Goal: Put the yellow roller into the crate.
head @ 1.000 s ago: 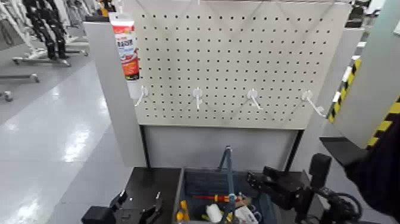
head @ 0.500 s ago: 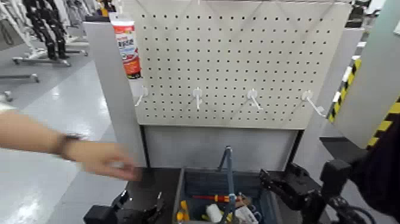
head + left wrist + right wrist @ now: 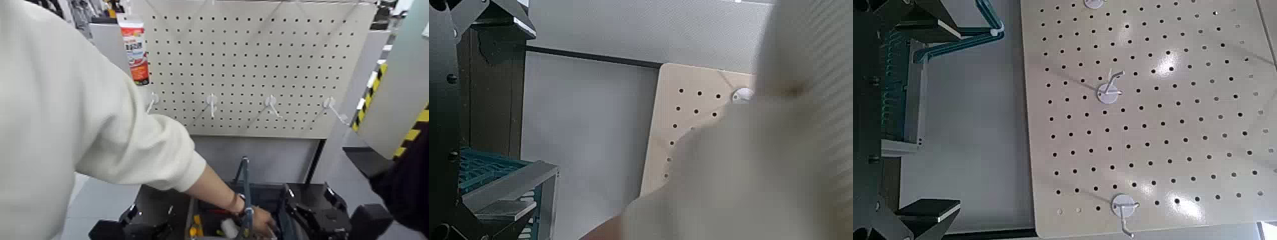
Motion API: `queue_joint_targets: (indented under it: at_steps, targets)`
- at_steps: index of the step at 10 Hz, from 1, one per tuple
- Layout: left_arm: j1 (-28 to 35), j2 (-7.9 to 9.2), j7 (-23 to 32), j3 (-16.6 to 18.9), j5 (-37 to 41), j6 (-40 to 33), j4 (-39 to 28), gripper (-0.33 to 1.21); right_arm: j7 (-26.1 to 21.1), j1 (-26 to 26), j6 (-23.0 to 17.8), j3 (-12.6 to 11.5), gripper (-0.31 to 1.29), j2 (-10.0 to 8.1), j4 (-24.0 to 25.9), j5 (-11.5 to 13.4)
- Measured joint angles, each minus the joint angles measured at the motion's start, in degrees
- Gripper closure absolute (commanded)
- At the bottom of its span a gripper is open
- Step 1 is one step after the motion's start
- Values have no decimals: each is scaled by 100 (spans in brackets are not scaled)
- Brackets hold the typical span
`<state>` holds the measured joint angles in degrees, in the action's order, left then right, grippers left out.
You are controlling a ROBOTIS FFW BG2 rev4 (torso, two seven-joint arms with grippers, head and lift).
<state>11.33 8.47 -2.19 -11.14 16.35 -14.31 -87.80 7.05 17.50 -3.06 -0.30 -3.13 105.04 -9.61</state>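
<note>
The crate (image 3: 210,191) stands low in the middle of the head view, dark grey-blue, with its tall centre handle (image 3: 244,182) upright. A white cylinder with a yellow piece beside it, which looks like the yellow roller (image 3: 228,227), lies inside. A person's hand (image 3: 260,221) is reaching into the crate right beside it. My right gripper (image 3: 311,214) hangs at the crate's right end. In the right wrist view its fingers (image 3: 931,211) stand wide apart, and the right gripper (image 3: 938,110) is open and holds nothing. My left gripper (image 3: 137,223) waits left of the crate, and the left gripper (image 3: 504,105) is open.
A person's white sleeve (image 3: 76,108) fills the left of the head view and part of the left wrist view. Behind the crate stands a white pegboard (image 3: 255,64) with several hooks. A red-and-white tube (image 3: 135,51) hangs at its left edge. A yellow-black striped post (image 3: 408,134) is at the right.
A person's arm has come in from the left and reached down into the crate. My right gripper has drawn back to the right and higher, away from the crate's middle.
</note>
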Motion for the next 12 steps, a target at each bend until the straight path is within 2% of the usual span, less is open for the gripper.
queue_joint_targets:
  at_steps: [4,12]
  targets:
    - [20,-12,-9,26,7,-30,-9,11,-118,291,-443,150,13,139,-121,151]
    - [61,-11,-9,59,18,-85,-35,11,-483,609,-781,301,13,162,-108,282]
